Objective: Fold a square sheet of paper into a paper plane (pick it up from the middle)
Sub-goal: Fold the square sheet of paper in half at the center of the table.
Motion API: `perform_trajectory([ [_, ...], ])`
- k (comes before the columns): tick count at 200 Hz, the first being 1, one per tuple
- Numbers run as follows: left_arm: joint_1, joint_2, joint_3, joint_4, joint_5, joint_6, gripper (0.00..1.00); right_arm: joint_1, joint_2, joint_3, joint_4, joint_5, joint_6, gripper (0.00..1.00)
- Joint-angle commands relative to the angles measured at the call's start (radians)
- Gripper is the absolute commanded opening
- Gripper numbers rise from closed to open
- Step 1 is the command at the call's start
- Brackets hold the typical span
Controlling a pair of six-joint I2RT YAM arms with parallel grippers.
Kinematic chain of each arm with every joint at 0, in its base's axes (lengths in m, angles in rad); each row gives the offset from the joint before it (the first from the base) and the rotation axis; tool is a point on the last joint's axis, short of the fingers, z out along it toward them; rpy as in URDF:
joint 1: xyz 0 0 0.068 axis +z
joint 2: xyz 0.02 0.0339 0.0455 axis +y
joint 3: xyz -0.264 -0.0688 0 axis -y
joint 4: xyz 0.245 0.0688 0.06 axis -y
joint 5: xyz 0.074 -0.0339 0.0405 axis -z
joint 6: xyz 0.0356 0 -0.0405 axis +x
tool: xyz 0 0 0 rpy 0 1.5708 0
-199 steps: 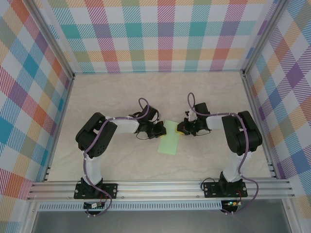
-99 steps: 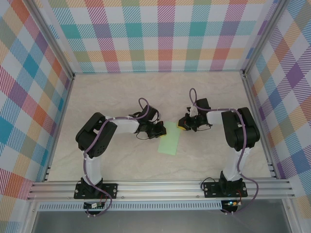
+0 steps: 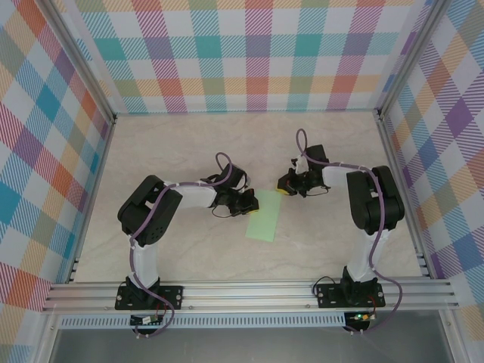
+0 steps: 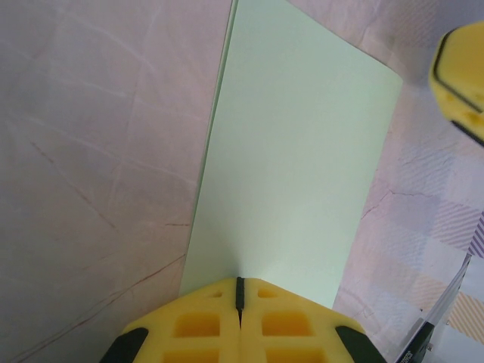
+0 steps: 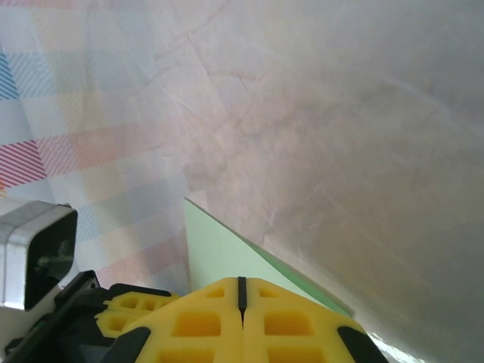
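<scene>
Left gripper (image 3: 246,203) pinched closed and empty, tips at the edge of the half-folded square sheet of paper (image 3: 265,223) lying flat on the table (image 3: 174,144), right gripper (image 3: 286,185) likewise closed nearby: could drag the sheet askew if pressed while sliding.

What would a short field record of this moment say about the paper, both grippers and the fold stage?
paper: pale green, flat on the table, oblong outline, apparently folded in half
left gripper: shut, tips at one edge of the paper
right gripper: shut, beside a corner of the paper
fold stage: no dart shape yet
</scene>
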Motion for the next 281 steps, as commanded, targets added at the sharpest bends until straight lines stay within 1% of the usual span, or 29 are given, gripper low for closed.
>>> perform_trajectory([
  [1,-0.012,0.054,-0.039,-0.15,-0.089,0.023,0.0,-0.01,0.014,0.008,-0.034,-0.01,-0.026,0.0],
  [86,-0.012,0.05,-0.031,-0.147,-0.083,0.02,0.0,-0.021,0.1,-0.015,-0.015,-0.004,-0.013,0.0],
  [109,-0.012,0.042,-0.026,-0.144,-0.075,0.02,0.0,-0.027,0.057,-0.009,-0.028,-0.026,-0.016,0.0],
  [138,-0.012,-0.011,-0.016,-0.136,-0.058,0.016,0.0,-0.027,-0.062,0.004,-0.12,-0.007,-0.044,0.0],
  [147,-0.012,-0.037,-0.01,-0.136,-0.054,0.016,0.0,-0.027,-0.098,0.002,-0.152,0.0,-0.056,0.03],
  [153,-0.011,-0.056,-0.005,-0.138,-0.053,0.017,0.02,-0.027,-0.124,-0.005,-0.167,0.005,-0.062,0.05],
  [163,-0.012,-0.089,0.004,-0.155,-0.061,0.018,0.09,-0.026,-0.166,-0.029,-0.189,0.023,-0.061,0.09],
  [176,-0.012,-0.135,0.007,-0.174,-0.074,0.027,0.11,-0.025,-0.219,-0.081,-0.199,0.049,-0.049,0.14],
  [196,-0.012,-0.207,-0.021,-0.196,-0.112,0.027,0.19,-0.017,-0.3,-0.175,-0.181,0.056,-0.015,0.18],
  [210,-0.012,-0.252,-0.058,-0.193,-0.133,0.019,0.27,0.003,-0.346,-0.229,-0.169,0.07,0.006,0.22],
  [220,-0.012,-0.279,-0.086,-0.19,-0.142,0.014,0.3,0.018,-0.372,-0.258,-0.174,0.098,0.03,0.22],
  [234,-0.011,-0.305,-0.126,-0.174,-0.144,0.006,0.37,0.042,-0.4,-0.293,-0.162,0.115,0.06,0.22],
  [267,0.013,-0.315,-0.205,-0.082,-0.093,-0.046,0.44,0.099,-0.433,-0.33,-0.134,0.139,0.111,0.21],
  [281,0.025,-0.299,-0.226,-0.019,-0.056,-0.077,0.46,0.115,-0.43,-0.331,-0.13,0.138,0.118,0.24],
])
